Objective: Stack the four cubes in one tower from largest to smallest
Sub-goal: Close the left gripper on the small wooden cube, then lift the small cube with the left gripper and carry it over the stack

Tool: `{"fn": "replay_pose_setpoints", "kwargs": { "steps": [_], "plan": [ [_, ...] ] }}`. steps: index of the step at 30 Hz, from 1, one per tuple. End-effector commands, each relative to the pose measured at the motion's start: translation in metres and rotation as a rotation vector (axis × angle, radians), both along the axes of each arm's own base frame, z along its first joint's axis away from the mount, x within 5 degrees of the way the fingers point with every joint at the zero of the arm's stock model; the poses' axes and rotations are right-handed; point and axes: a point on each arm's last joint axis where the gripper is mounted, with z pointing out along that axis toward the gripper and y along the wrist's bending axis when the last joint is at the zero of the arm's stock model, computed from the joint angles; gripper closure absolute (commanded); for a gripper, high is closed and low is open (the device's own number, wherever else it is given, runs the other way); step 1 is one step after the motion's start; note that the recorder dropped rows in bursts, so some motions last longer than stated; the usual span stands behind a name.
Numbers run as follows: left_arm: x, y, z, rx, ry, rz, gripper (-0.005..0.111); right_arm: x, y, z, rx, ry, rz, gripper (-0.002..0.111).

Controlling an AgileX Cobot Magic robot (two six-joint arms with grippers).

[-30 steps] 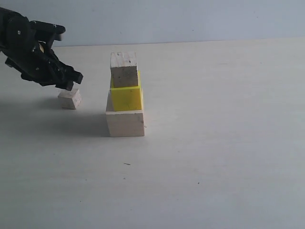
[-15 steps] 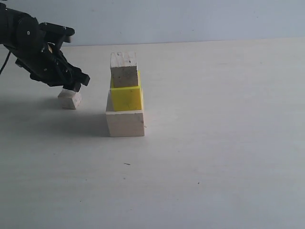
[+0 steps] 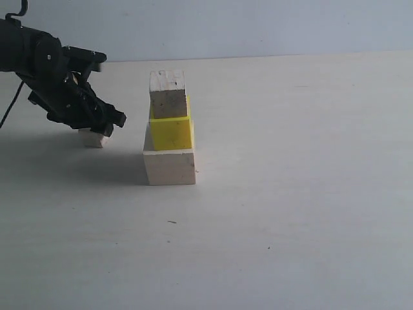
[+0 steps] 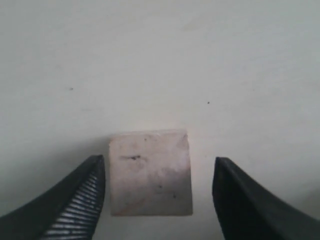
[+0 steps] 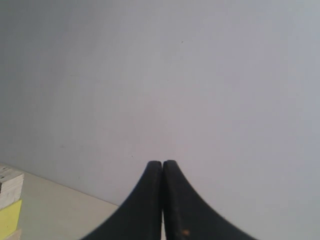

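Note:
A tower of three cubes stands mid-table: the large pale cube (image 3: 169, 166) at the base, the yellow cube (image 3: 171, 132) on it, a small speckled cube (image 3: 168, 94) on top. The other small cube (image 3: 92, 138) lies on the table to the left, mostly covered by my left gripper (image 3: 111, 123). In the left wrist view this cube (image 4: 150, 173) sits between the open jaws of the left gripper (image 4: 159, 172), touching neither finger. My right gripper (image 5: 162, 165) is shut and empty, facing the wall, with the tower's edge (image 5: 10, 202) at the side of its view.
The pale table (image 3: 290, 194) stretches wide to the right and front of the tower. A grey wall (image 3: 258, 26) runs along the back edge.
My left gripper has moved right and down over the loose small cube, which now lies between its open jaws. The tower has not moved.

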Motion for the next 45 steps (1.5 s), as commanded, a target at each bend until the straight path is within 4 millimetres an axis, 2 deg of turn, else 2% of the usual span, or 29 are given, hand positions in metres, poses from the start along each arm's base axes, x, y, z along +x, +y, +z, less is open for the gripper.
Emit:
{"fn": "replay_pose_setpoints", "kwargs": {
  "steps": [1,2,4,10,18,21,26,31,35,39,45],
  "plan": [
    [0.001,-0.003,0.003,-0.015,-0.013,0.003,0.066,0.0,0.0,-0.001,0.0,-0.003,-0.001,0.108],
    [0.0,-0.003,0.004,-0.026,-0.006,0.035,0.083,0.0,0.0,-0.001,0.0,-0.003,-0.001,0.108],
    [-0.001,-0.002,0.008,-0.029,-0.001,0.051,0.106,0.0,0.0,-0.001,0.0,-0.001,-0.001,0.108],
    [-0.009,0.003,0.032,0.013,0.003,0.032,0.107,0.0,0.0,-0.001,-0.002,-0.002,-0.002,0.108],
    [-0.035,0.013,0.113,0.038,-0.106,-0.029,0.107,0.0,0.0,-0.002,-0.002,0.0,-0.003,0.108],
    [-0.052,0.017,0.143,0.018,-0.124,-0.053,0.107,0.0,0.0,-0.002,0.0,0.001,-0.002,0.108],
    [-0.092,0.02,0.188,-0.027,-0.108,-0.166,0.107,0.0,0.0,-0.002,0.002,0.001,-0.002,0.108],
    [-0.123,0.019,0.222,-0.105,-0.12,-0.28,0.107,0.0,0.0,-0.002,0.004,0.002,-0.001,0.108],
    [-0.136,0.017,0.243,-0.146,-0.057,-0.321,0.107,0.0,0.0,-0.002,0.011,0.005,0.003,0.108],
    [-0.136,0.014,0.261,-0.218,-0.087,-0.272,0.107,0.0,0.0,-0.002,0.011,0.005,0.003,0.108],
    [-0.134,0.008,0.269,-0.339,-0.097,-0.144,0.107,0.0,0.0,-0.002,0.011,0.005,0.003,0.108]
  ]
}}
